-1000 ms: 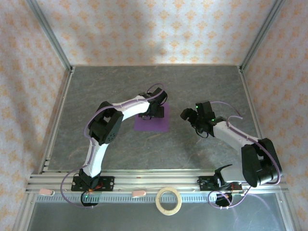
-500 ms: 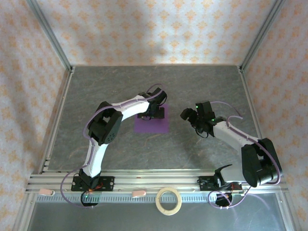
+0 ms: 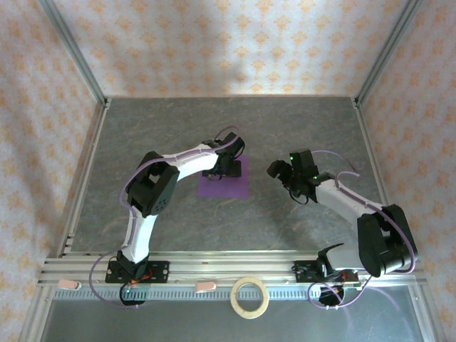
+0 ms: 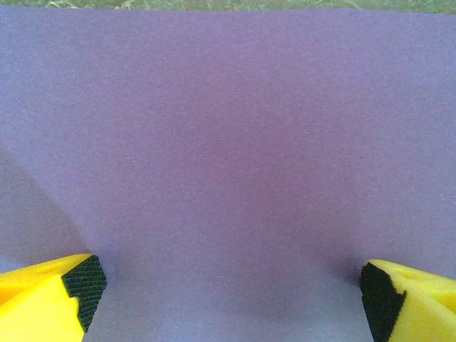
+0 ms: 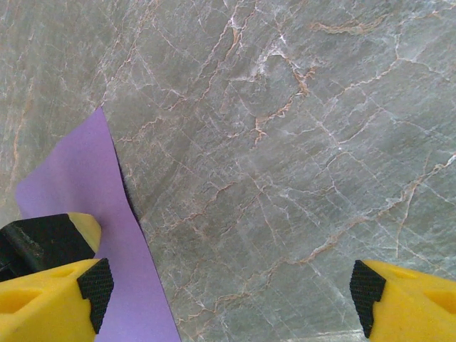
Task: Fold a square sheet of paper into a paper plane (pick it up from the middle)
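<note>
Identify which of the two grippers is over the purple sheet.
The left gripper: its jaws stand open over the square sheet of paper, while the right gripper, also open, is off to the sheet's side above the table.

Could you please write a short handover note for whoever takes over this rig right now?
Left gripper: open wide, low over the middle of the square sheet of paper; contact unclear.
Right gripper: open, empty, over bare table just right of the sheet.
Sheet: flat mid-table, no fold visible.
Done: approach only.
Left: pinch the middle, lift, make all the folds.
</note>
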